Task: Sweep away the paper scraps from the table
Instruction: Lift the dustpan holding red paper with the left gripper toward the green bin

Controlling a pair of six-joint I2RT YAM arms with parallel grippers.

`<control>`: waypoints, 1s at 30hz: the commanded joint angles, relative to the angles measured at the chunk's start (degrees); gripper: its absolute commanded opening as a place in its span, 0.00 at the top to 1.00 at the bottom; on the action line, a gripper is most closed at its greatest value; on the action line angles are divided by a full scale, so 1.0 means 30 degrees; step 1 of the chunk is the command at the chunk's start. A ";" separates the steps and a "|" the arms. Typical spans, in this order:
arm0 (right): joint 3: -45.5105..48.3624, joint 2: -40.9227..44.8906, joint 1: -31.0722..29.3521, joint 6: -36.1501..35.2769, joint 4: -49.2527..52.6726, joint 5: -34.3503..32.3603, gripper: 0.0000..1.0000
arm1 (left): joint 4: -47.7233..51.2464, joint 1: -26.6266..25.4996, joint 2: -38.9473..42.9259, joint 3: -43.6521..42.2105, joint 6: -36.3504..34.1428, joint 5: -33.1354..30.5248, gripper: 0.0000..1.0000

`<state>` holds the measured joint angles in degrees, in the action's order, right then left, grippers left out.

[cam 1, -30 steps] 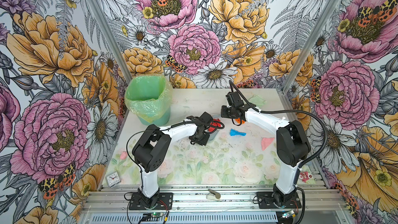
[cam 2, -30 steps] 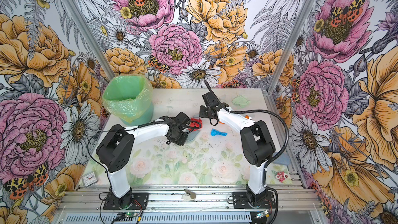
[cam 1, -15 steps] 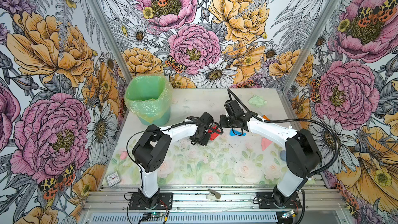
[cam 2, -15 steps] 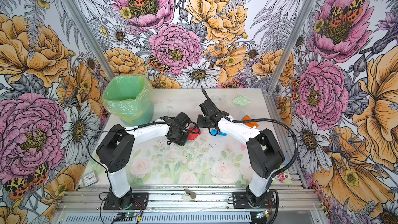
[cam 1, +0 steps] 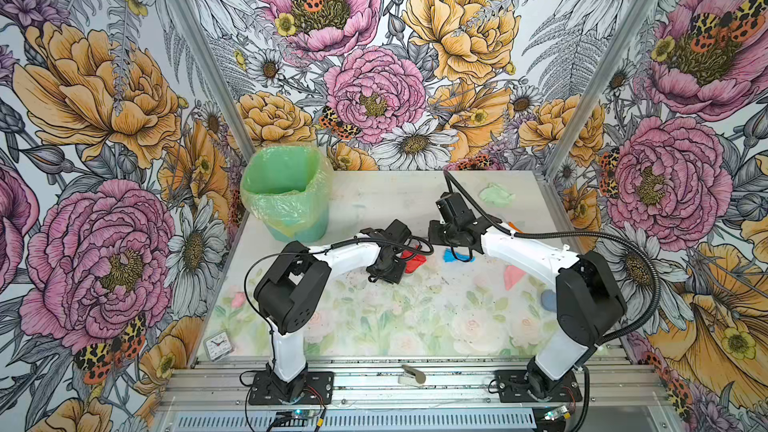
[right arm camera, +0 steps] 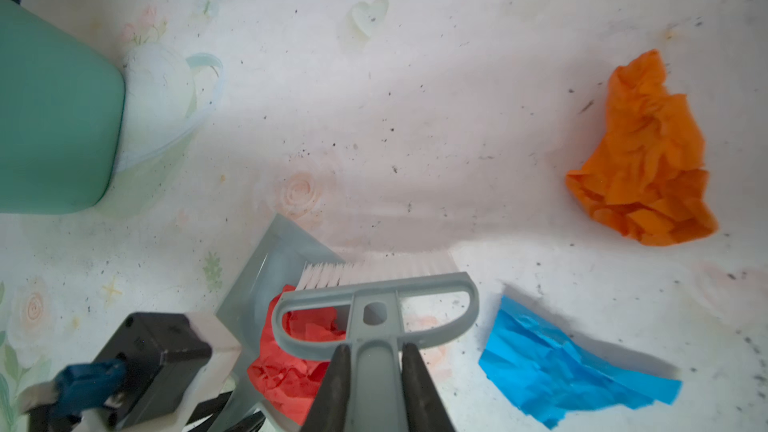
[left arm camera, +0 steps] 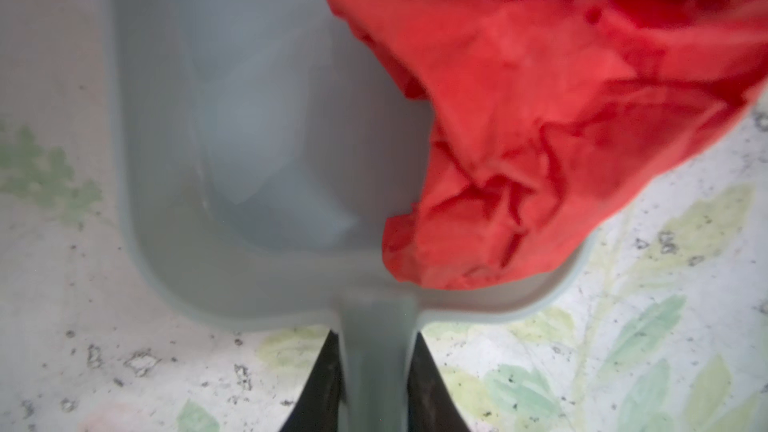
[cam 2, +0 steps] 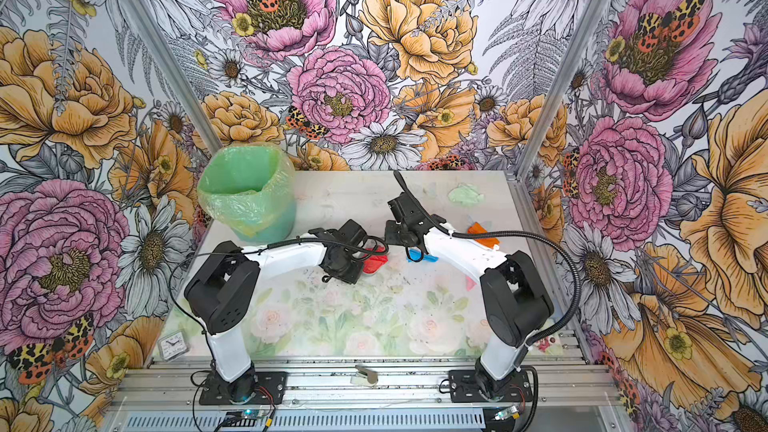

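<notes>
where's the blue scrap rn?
In both top views the blue scrap lies mid-table, just right of the red scrap; the right wrist view shows it beside the brush.

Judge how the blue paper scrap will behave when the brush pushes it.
The blue paper scrap is thin, crumpled sheet, so probably very light and floppy: it should slide ahead of the brush, folding rather than rolling. Its edge lifts off the table, casting a shadow, so bristles might slip under or flick it aside.
</notes>
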<state>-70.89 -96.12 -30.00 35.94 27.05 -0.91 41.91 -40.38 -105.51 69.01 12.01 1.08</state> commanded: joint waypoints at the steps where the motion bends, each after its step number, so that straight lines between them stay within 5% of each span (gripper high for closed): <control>1: -0.0283 0.1391 0.0830 -0.0368 0.0029 -0.0371 1.00 | -0.0973 -0.0117 0.1353 -0.0285 0.0156 -0.0245 0.93; 30: -0.0467 0.4852 0.2796 -0.1524 0.1878 -0.1570 1.00 | 0.1933 0.0286 0.5877 0.1523 -0.0384 -0.1328 0.92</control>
<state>-71.46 -83.35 -21.71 32.10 31.68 -4.05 45.30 -40.21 -90.39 70.57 11.81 -1.43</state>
